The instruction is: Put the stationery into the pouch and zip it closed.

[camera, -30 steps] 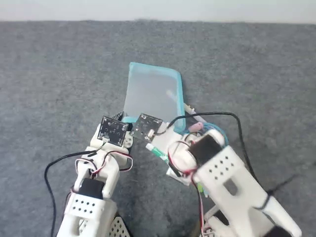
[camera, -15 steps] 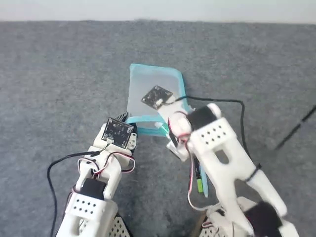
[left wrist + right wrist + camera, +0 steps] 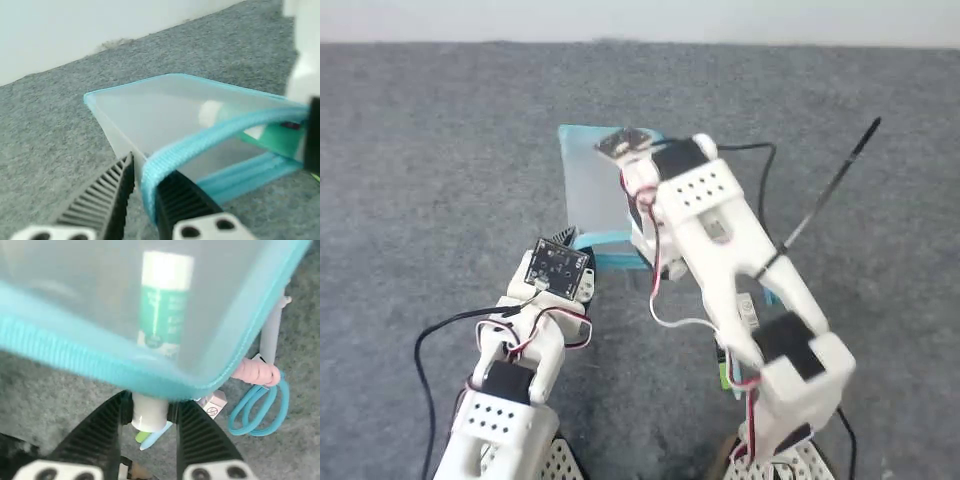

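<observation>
Mid-table, the pouch [image 3: 592, 190] sits with its mouth near; left pincer [image 3: 145, 170] pinches its zipper tape, right pincer [image 3: 150, 401] grips the glue stick [image 3: 148, 417] by its tail, body inside. Pouch looks floppy and light: hold the tape, not the slick film

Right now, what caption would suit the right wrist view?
Right gripper holds a glue stick partway inside the translucent, teal-edged pouch.
</observation>
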